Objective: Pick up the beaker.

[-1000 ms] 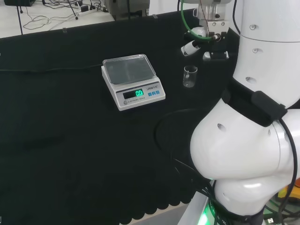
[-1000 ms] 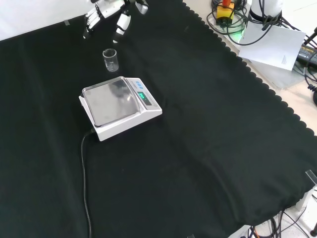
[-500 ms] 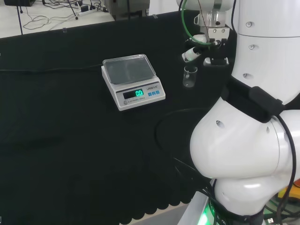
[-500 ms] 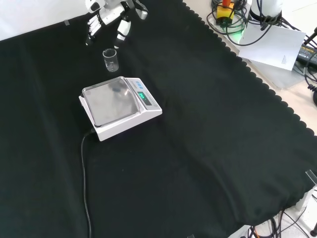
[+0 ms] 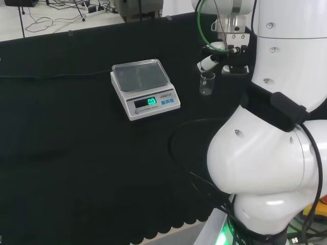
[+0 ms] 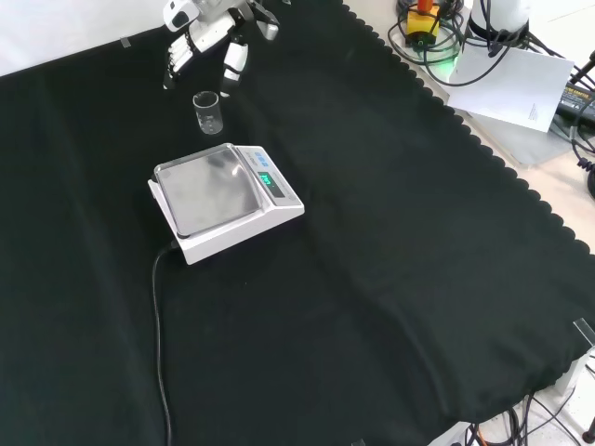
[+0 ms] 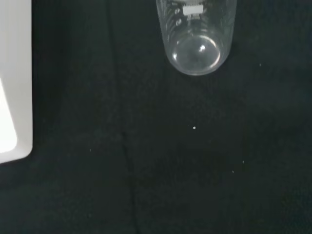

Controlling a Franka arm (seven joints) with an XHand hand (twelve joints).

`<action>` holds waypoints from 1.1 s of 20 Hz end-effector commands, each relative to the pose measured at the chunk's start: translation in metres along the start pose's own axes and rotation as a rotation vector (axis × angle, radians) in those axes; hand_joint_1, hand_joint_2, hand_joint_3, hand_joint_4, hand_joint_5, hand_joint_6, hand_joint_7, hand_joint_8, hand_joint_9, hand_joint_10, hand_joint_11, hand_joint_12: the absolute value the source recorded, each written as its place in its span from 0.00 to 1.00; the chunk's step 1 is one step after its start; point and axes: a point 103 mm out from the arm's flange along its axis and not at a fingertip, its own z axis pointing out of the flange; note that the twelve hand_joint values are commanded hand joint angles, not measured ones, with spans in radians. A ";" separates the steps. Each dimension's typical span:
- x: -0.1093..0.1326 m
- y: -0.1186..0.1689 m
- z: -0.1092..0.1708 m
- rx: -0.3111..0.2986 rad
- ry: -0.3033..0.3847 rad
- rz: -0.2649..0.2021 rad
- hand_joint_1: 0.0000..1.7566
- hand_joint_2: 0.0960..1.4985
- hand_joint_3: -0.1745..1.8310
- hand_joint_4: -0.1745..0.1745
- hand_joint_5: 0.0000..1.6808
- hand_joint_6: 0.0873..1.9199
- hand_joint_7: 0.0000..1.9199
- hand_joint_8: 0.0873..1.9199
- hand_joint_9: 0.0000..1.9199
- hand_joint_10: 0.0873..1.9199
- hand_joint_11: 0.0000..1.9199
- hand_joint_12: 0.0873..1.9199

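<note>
A clear beaker (image 6: 208, 111) stands upright on the black-clothed table (image 6: 390, 242), just beyond a white scale (image 6: 223, 200) in the front view. The hand (image 6: 206, 30) hangs close above and behind it, fingers (image 6: 175, 58) straight and spread, thumb apart, holding nothing. In the wrist view, the beaker (image 7: 197, 34) looks empty, with the scale's edge (image 7: 14, 83) nearby.

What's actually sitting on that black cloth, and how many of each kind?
Clear glass beaker: 1
White weighing scale: 1
Total: 2 things on the cloth. The robot's hand hangs above the beaker, fingers open, holding nothing.
</note>
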 end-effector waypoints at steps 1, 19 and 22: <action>-0.003 0.007 0.013 0.105 -0.021 0.018 0.26 0.52 0.02 0.57 0.00 0.00 0.00 0.00 0.00 0.00 0.00 0.58; -0.021 0.043 0.040 0.058 -0.026 0.011 0.34 0.53 0.07 0.53 0.06 0.00 0.06 0.04 0.00 0.33 0.00 0.74; -0.020 0.047 0.039 0.028 -0.037 0.006 0.44 0.59 0.08 0.43 0.18 0.00 0.09 0.20 0.10 0.41 0.09 0.75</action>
